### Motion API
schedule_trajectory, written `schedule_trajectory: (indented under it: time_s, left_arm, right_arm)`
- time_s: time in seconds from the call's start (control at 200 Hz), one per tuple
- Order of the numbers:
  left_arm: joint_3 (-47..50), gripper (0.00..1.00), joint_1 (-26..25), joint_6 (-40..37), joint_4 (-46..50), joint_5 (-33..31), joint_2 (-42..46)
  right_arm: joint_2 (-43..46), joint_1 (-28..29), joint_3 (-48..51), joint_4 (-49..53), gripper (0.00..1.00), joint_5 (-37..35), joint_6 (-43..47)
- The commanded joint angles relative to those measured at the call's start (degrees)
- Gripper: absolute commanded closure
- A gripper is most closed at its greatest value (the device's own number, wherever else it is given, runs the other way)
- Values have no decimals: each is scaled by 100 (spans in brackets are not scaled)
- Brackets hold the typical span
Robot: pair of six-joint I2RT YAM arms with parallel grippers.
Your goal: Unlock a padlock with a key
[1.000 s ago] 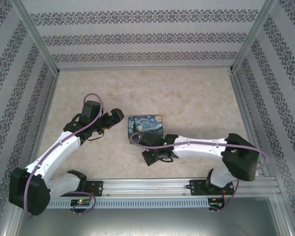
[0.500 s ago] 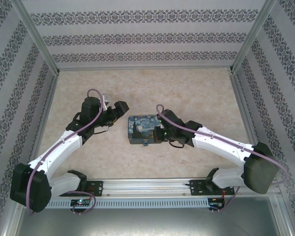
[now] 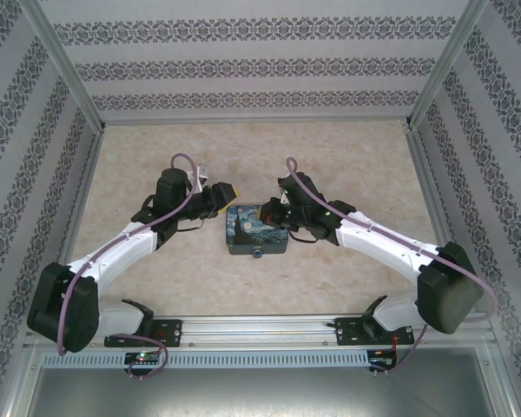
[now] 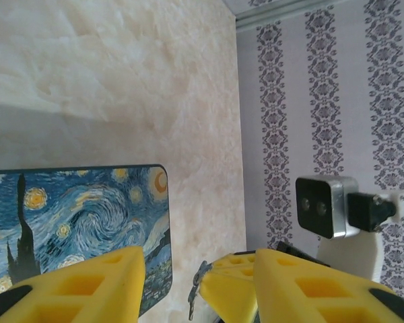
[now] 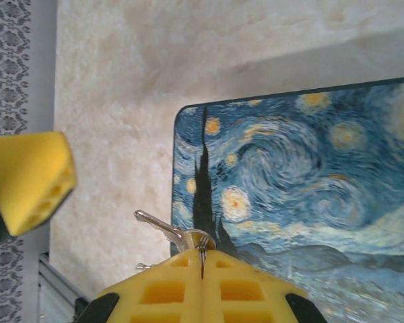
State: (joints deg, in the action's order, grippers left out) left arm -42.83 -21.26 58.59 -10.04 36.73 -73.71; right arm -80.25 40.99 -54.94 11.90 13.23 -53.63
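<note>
right gripper [image 5: 202, 259] is pinched shut on the key [image 5: 163, 227] at its ring end, so that light, stiff, slick thing could swivel, i'd grab its flat head; left gripper [image 4: 196, 259] is half open, empty.

The box [image 3: 257, 229] lies on the middle of the bench [image 3: 347, 156], between the two arms; the left end effector [image 3: 228, 193] hangs just behind the box's far-left corner; the right end effector [image 3: 273, 208] is over the box's far edge, to the right of the left one and near it; the key [image 5: 167, 229] sits between the right end effector's fingers, sticking out toward the left end effector, above the box's edge; a small fitting [image 3: 257, 254] is on the box's near side, facing the arm bases.
</note>
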Motion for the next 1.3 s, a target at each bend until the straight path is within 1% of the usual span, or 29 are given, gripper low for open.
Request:
schedule_trajectory:
  time_s: [0.0,0.045,0.095,0.175,0.255,0.43,0.5,0.719,0.769,0.999,1.104,1.294]
  left_arm:
    - [-217,55,-116,-80,-463,211,-121]
    - [-234,56,-143,-95,-463,216,-143]
    - [-247,60,-162,-111,-463,228,-180]
    - [-254,62,-214,-128,-480,229,-245]
    - [-261,66,-270,-127,-524,238,-330]
    - [-297,67,-367,-143,-577,238,-464]
    - [-327,71,-381,-137,-595,238,-486]
    - [-375,73,-423,-164,-578,220,-589]
    - [-384,75,-428,-172,-577,220,-603]
    - [-385,73,-468,-207,-569,174,-708]
    - [-376,69,-476,-242,-493,95,-723]
    - [-310,66,-483,-276,-417,-19,-696]
  right_arm:
    - [-168,-23,-168,-426,100,251,-289]
    - [-199,-23,-168,-482,100,269,-331]
    - [-241,-22,-168,-537,100,305,-362]
    - [-276,-28,-176,-601,100,333,-397]
    - [-306,-25,-167,-667,100,377,-437]
    - [-334,-30,-169,-740,100,442,-462]
    - [-351,-28,-168,-742,100,448,-472]
    - [-389,-25,-174,-790,100,512,-482]
    - [-392,-23,-170,-802,100,530,-480]
    - [-383,-23,-152,-807,100,549,-473]
    - [-355,-31,-121,-812,100,546,-464]
    - [-301,-42,-12,-806,100,512,-455]
